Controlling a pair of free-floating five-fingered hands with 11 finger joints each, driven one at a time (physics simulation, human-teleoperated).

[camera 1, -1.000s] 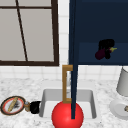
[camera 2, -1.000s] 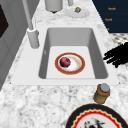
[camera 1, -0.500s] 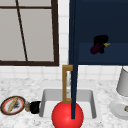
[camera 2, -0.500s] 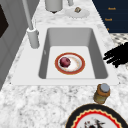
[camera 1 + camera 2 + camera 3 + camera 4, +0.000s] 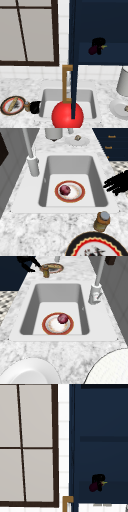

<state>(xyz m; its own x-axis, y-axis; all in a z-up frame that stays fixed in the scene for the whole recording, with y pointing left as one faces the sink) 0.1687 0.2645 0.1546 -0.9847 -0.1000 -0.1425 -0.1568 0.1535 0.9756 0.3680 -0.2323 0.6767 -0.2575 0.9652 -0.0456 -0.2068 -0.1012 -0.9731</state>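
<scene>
Standing open above the sink, the blue cabinet (image 5: 105,22) is housing the right hand (image 5: 98,43), which is curling round a small purple fruit (image 5: 92,50) at the lower shelf. It is probably handling light, smooth and slippery, so a grip round its middle is looking safest. The left hand (image 5: 116,183) is hovering with its fingers spread near the jar (image 5: 102,221).

window (image 5: 27,32), faucet (image 5: 31,155), jar (image 5: 102,221)

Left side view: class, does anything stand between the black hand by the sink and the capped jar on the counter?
Nothing visible does. The left hand, fingers spread, hovers near the jar; only bare marble counter lies between them.
</scene>
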